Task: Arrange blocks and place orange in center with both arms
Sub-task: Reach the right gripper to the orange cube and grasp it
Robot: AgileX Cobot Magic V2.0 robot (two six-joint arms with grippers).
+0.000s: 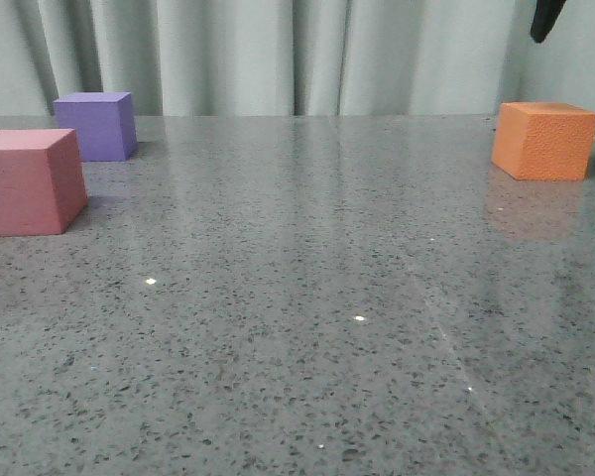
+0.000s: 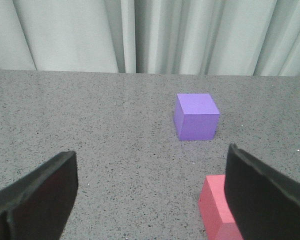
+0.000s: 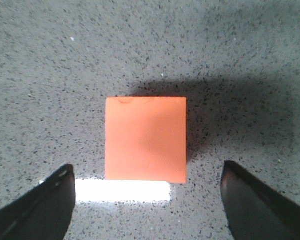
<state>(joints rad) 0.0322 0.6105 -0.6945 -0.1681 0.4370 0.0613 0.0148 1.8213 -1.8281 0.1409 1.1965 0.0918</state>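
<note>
A staged robot-testing lab is showing here: a speckled grey stone surface (image 1: 307, 327) is lying bare beneath a pale pleated curtain (image 1: 278, 55) that is hanging as a plain backdrop, with only foam cubes (image 1: 543, 140) sitting on it.

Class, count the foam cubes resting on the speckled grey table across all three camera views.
3. The pink foam cube sits front left, the purple foam cube just behind it, and the orange foam cube far right. None appears hidden.
</note>
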